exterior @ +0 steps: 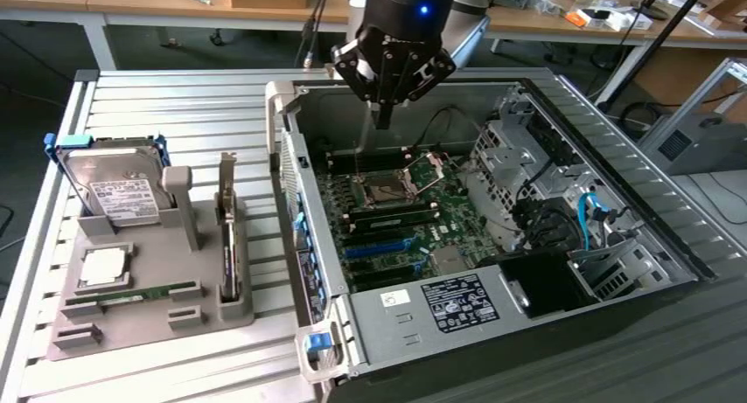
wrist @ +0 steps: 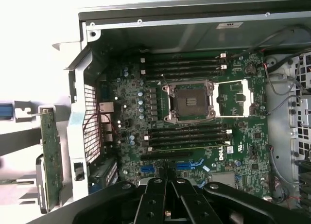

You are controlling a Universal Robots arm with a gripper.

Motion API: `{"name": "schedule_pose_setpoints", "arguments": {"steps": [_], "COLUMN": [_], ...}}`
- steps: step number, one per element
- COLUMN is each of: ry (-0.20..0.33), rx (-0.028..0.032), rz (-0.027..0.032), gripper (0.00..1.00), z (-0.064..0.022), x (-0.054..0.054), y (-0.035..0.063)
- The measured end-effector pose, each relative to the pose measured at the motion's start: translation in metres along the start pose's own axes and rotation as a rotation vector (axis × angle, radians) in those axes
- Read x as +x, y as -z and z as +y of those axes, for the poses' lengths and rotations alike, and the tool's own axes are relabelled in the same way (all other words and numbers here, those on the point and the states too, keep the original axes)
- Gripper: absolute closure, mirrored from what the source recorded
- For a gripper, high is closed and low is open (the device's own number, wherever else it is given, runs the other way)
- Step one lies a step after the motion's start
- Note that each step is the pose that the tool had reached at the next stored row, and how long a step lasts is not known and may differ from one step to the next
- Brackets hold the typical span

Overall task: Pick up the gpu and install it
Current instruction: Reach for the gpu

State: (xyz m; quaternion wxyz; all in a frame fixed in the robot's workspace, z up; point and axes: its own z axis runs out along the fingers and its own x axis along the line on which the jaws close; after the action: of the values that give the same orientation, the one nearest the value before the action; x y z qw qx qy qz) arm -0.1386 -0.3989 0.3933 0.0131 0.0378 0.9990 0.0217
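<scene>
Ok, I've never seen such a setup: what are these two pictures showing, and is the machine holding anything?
The black machine is a robot arm. Its gripper, a two-fingered hand, is shut, holds nothing and hangs over an open computer case. One picture comes from a camera off the arm; the other from a camera on its wrist, looking down at the motherboard. On the exterior view's left of the case, a grey holder carries a hard drive, a memory stick and the gpu, which stands on edge in a slot.
</scene>
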Motion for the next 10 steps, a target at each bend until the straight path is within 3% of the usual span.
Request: {"name": "schedule_pose_setpoints", "arguments": {"steps": [10], "ry": [0.0], "rx": [0.0], "rz": [0.0], "gripper": [0.89], "z": [-0.0003], "x": [0.0045], "y": [0.0001]}}
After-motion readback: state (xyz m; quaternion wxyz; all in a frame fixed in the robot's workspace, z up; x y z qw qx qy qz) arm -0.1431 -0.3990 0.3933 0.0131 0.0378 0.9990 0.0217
